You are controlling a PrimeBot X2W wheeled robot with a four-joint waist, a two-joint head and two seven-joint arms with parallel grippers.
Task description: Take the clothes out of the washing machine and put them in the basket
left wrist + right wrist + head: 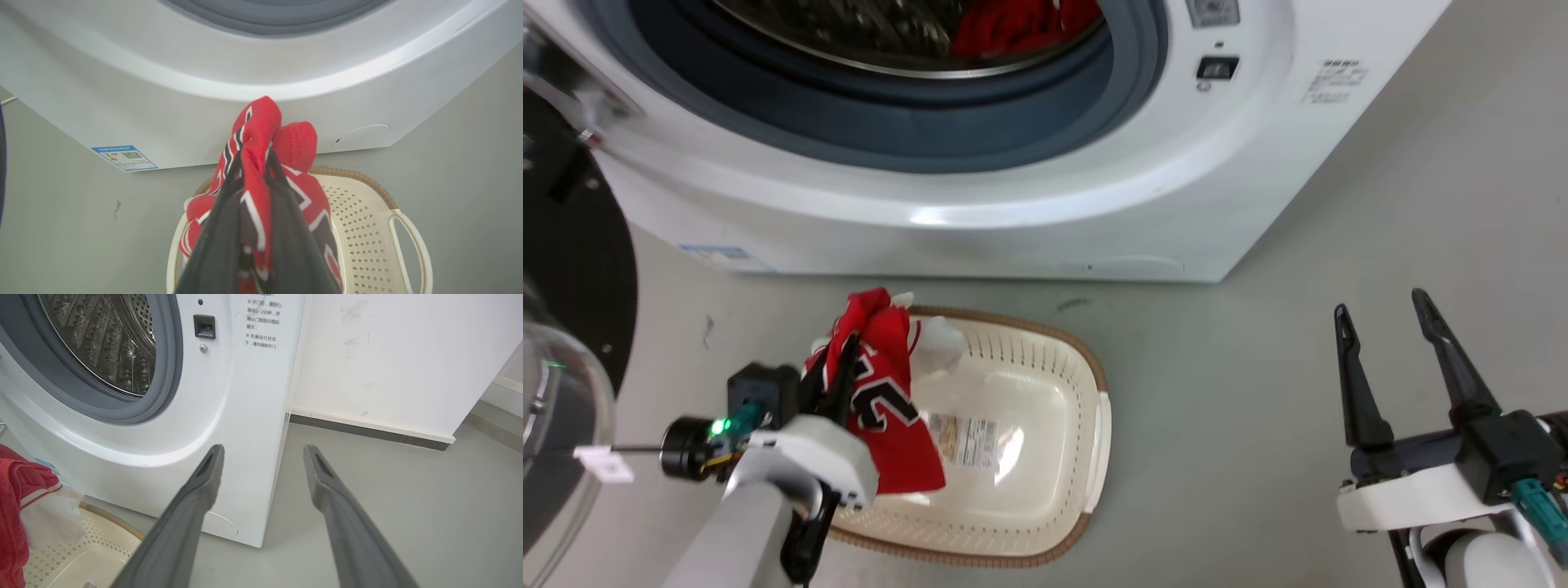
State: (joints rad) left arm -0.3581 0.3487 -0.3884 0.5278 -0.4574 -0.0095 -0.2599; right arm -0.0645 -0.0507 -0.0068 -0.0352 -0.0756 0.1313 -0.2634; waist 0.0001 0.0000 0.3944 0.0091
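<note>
Head view: the left claw (841, 363) is clamped on the red jersey (894, 425) and holds it over the left side of the basket (1096, 384). Letting go here would probably drop it inside. The cloth drapes from the claw toward 5 o'clock; I cannot tell whether it touches the basket's bottom. The basket stands on the floor (1241, 392) just in front of the washing machine (1013, 220), likely to keep the carry short. A second red garment (1021, 28) lies in the drum at 12 o'clock, yet to be fetched. The right claw (1379, 306), at 4 o'clock, is spread and empty, well apart from the basket.

Left wrist view: the fingers (220, 228) pinch a bunch of jersey (296, 143), which bulges past the tips toward 12 o'clock. The basket (412, 232) lies beneath, at 5 o'clock.

Right wrist view: the right claw (263, 449) gapes with nothing between its fingers and points at the machine's front corner. The jersey (12, 490) shows at 8 o'clock, over the basket's rim (110, 518).
</note>
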